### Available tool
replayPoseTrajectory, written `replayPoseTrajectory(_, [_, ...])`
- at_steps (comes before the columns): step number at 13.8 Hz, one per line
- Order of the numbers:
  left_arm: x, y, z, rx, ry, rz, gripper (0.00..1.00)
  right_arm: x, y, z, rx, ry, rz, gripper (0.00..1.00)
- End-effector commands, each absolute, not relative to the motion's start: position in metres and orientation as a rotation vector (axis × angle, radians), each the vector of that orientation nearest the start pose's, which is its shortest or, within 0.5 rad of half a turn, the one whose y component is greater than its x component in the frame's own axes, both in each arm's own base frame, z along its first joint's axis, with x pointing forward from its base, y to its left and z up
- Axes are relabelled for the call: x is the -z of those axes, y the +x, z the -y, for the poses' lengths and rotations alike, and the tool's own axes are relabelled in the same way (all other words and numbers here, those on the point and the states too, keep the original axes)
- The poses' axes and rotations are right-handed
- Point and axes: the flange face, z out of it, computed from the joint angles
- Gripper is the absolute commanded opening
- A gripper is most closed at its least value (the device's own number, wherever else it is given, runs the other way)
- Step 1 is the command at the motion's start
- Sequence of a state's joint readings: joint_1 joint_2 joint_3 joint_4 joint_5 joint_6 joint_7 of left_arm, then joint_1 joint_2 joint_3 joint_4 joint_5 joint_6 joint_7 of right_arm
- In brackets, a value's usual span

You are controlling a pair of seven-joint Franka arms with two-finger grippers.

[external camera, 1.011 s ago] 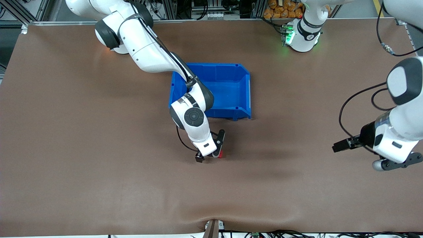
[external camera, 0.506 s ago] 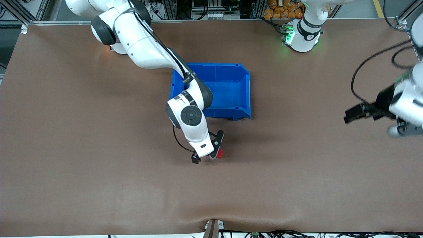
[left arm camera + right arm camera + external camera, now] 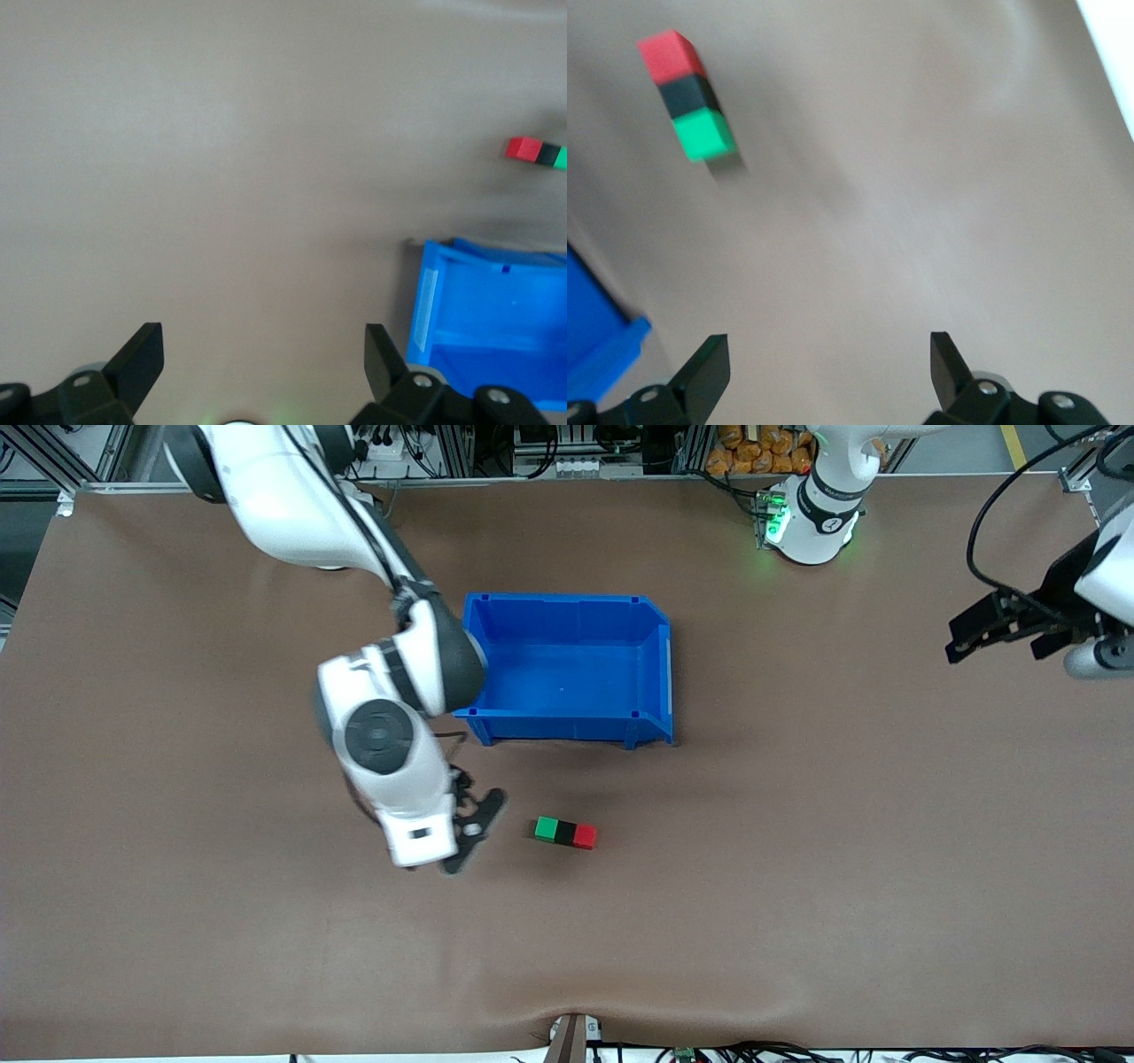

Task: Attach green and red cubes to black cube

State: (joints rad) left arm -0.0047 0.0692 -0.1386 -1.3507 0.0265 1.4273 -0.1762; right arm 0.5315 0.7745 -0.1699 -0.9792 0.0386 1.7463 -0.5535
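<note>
The green cube (image 3: pixel 547 829), black cube (image 3: pixel 565 833) and red cube (image 3: pixel 585 836) lie joined in one row on the brown table, black in the middle, nearer to the front camera than the blue bin. The row also shows in the right wrist view, with its green cube (image 3: pixel 702 135), black cube (image 3: pixel 689 93) and red cube (image 3: pixel 671 57), and in the left wrist view (image 3: pixel 536 152). My right gripper (image 3: pixel 469 834) is open and empty, beside the row toward the right arm's end, apart from it; the right wrist view shows it too (image 3: pixel 827 363). My left gripper (image 3: pixel 1076 651) is open and empty (image 3: pixel 263 359), raised at the left arm's end.
An empty blue bin (image 3: pixel 653 664) stands mid-table, farther from the front camera than the cubes; it also shows in the left wrist view (image 3: pixel 496 310), and its corner shows in the right wrist view (image 3: pixel 594 354). Cables and frames run along the table's edge by the robot bases.
My right gripper has let go and drawn away from the cubes toward the right arm's end, uncovering the joined row. My left arm has swung up toward its base.
</note>
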Motion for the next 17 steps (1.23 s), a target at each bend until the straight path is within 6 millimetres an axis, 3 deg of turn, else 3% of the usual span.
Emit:
replayPoseTrajectory(1, [-0.675,0.516,0.069,0.011,-3.090,0.039,1.00,-0.458,0.690,-0.249,-0.080,-2.948,1.274,1.00])
replayPoseTrajectory(3, [-0.673,0.511,0.067,0.011,-3.089,0.046,1.00,-0.491,0.686,-0.186,-0.062,-2.979,1.142,1.00])
replayPoseTrajectory(6, [-0.677,0.515,0.054,0.029,-3.095,0.064,1.00,-0.525,0.670,-0.103,-0.053,-3.015,0.962,1.00])
replayPoseTrajectory(9, [-0.690,0.523,0.037,0.072,-3.119,0.082,1.00,-0.548,0.641,-0.059,-0.041,-3.079,0.686,1.00])
replayPoseTrajectory(11, [-0.690,0.527,0.035,0.073,-3.127,0.089,1.00,-0.562,0.621,-0.045,-0.036,-3.106,0.530,1.00])
replayPoseTrajectory(15, [-0.689,0.527,0.041,0.071,-3.147,0.073,1.00,-0.586,0.569,0.017,-0.004,-3.123,0.188,1.00])
replayPoseTrajectory(17, [-0.688,0.528,0.037,0.069,-3.146,0.069,1.00,-0.598,0.553,0.038,-0.002,-3.145,0.127,1.00])
